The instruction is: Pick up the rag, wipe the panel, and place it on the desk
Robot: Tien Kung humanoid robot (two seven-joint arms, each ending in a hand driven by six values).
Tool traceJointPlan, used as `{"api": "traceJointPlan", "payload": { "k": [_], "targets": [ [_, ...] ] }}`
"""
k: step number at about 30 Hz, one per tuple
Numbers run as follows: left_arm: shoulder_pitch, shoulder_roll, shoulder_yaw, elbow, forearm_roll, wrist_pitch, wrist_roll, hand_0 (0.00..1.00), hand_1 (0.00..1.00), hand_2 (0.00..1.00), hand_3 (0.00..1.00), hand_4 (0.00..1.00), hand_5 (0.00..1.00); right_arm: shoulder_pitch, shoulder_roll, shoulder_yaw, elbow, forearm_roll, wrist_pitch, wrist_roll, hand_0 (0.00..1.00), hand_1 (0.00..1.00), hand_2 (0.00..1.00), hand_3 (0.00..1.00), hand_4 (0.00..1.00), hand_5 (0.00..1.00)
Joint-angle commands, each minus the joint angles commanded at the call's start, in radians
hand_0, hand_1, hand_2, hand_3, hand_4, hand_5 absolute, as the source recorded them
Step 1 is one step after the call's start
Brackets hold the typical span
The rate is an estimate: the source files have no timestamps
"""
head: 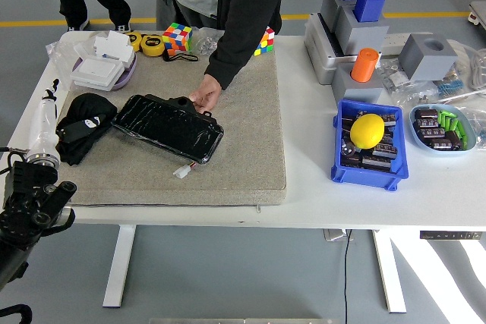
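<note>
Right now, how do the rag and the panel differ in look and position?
The rag is soft, matte and crumpled; the panel is rigid, glossy and flat. The rag lies at the mat's left edge, with the robot's left hand at it; a person's hand holds the panel's far edge. Both are black and touch each other.

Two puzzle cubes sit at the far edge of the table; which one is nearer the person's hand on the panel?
The cube by the tape measures; the other cube sits farther right beside the person's sleeve, at the mat's far right corner.
</note>
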Motion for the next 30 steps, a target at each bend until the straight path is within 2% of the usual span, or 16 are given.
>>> {"api": "traceJointPlan", "payload": {
  "k": [3, 4, 9, 10, 11, 14, 15, 16, 17, 22, 26, 30],
  "targets": [
    [0.024, 0.005, -0.016, -0.065, -0.064, 0.018, -0.055, 0.774, 0.911, 0.955, 0.948, 0.993, 0.288, -0.001, 0.001, 0.004, -0.001, -0.002, 0.0, 0.0, 0.557, 0.565, 0.494, 0.522, 0.908, 0.367],
    [0.036, 0.006, -0.027, -0.095, -0.092, 0.024, -0.082, 0.6, 0.767, 0.806, 0.821, 0.952, 0.258, -0.001, 0.0, 0.004, -0.001, -0.003, 0.0, 0.0, 0.558, 0.564, 0.494, 0.523, 0.909, 0.367],
    [0.076, 0.004, -0.062, -0.212, -0.197, 0.019, -0.159, 0.6, 0.767, 0.806, 0.821, 0.952, 0.258, 0.0, 0.001, 0.004, -0.001, -0.003, -0.001, 0.0, 0.558, 0.564, 0.494, 0.523, 0.909, 0.367],
    [0.084, 0.002, -0.071, -0.233, -0.212, 0.013, -0.167, 0.483, 0.622, 0.654, 0.653, 0.852, 0.162, 0.001, 0.001, 0.004, -0.001, -0.002, -0.001, 0.0, 0.558, 0.564, 0.494, 0.523, 0.909, 0.367],
    [0.097, -0.004, -0.09, -0.26, -0.224, -0.009, -0.173, 0.483, 0.622, 0.654, 0.653, 0.852, 0.162, 0.001, 0.002, 0.005, -0.001, -0.003, -0.001, 0.0, 0.558, 0.564, 0.494, 0.523, 0.909, 0.367],
    [0.122, -0.02, -0.141, -0.319, -0.211, -0.088, -0.165, 0.483, 0.622, 0.654, 0.653, 0.852, 0.162, 0.003, 0.004, 0.007, -0.003, -0.005, -0.002, -0.001, 0.558, 0.564, 0.494, 0.523, 0.909, 0.367],
    [0.135, -0.032, -0.172, -0.345, -0.196, -0.131, -0.152, 0.483, 0.622, 0.654, 0.653, 0.852, 0.162, 0.004, 0.005, 0.007, -0.002, -0.005, -0.003, -0.001, 0.558, 0.564, 0.494, 0.523, 0.909, 0.367],
    [0.141, -0.038, -0.193, -0.361, -0.192, -0.164, -0.15, 0.473, 0.571, 0.568, 0.593, 0.799, 0.118, 0.005, 0.005, 0.007, -0.002, -0.005, -0.003, -0.001, 0.558, 0.564, 0.494, 0.522, 0.908, 0.368],
    [0.145, -0.043, -0.206, -0.371, -0.186, -0.178, -0.147, 0.473, 0.571, 0.568, 0.593, 0.799, 0.118, 0.006, 0.006, 0.006, -0.002, -0.005, -0.002, -0.001, 0.558, 0.564, 0.494, 0.522, 0.908, 0.368],
    [0.176, -0.061, -0.266, -0.436, -0.187, -0.207, -0.134, 0.483, 0.576, 0.57, 0.595, 0.801, 0.128, 0.01, 0.006, 0.014, -0.009, -0.01, -0.003, -0.001, 0.557, 0.564, 0.494, 0.522, 0.908, 0.368],
    [0.197, -0.067, -0.298, -0.47, -0.18, -0.232, -0.092, 0.483, 0.576, 0.57, 0.595, 0.801, 0.128, 0.011, 0.008, 0.031, -0.02, -0.025, -0.008, -0.001, 0.557, 0.564, 0.494, 0.522, 0.908, 0.368],
    [0.216, -0.072, -0.317, -0.495, -0.184, -0.235, -0.08, 0.494, 0.586, 0.575, 0.598, 0.799, 0.136, 0.012, 0.008, 0.038, -0.025, -0.031, -0.008, 0.001, 0.557, 0.564, 0.494, 0.521, 0.907, 0.368]
  ]
}}
